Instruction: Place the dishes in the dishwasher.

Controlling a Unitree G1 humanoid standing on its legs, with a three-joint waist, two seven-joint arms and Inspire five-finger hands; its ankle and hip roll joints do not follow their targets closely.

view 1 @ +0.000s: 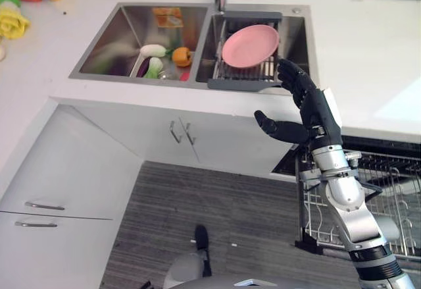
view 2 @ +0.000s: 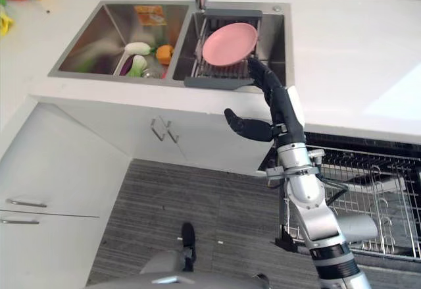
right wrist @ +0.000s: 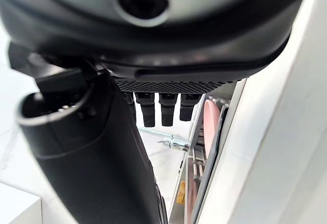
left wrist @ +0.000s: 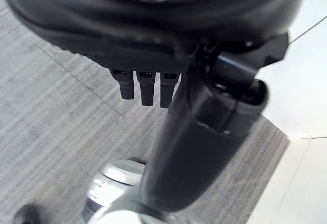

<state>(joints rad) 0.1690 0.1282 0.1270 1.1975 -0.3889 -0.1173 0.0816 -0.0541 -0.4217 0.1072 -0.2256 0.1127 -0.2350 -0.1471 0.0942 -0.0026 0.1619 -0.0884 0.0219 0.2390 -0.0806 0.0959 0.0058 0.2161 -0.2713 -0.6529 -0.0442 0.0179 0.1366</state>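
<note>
We reach our right hand (view 1: 309,108), fingers (view 1: 289,75) spread and empty, toward the pink plate (view 1: 250,45); a shallow rim pinch could drop it.

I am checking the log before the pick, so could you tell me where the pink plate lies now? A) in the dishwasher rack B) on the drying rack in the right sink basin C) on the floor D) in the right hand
B: the pink plate rests on the dark drying rack in the right sink basin, with the open right hand just short of it.
</note>
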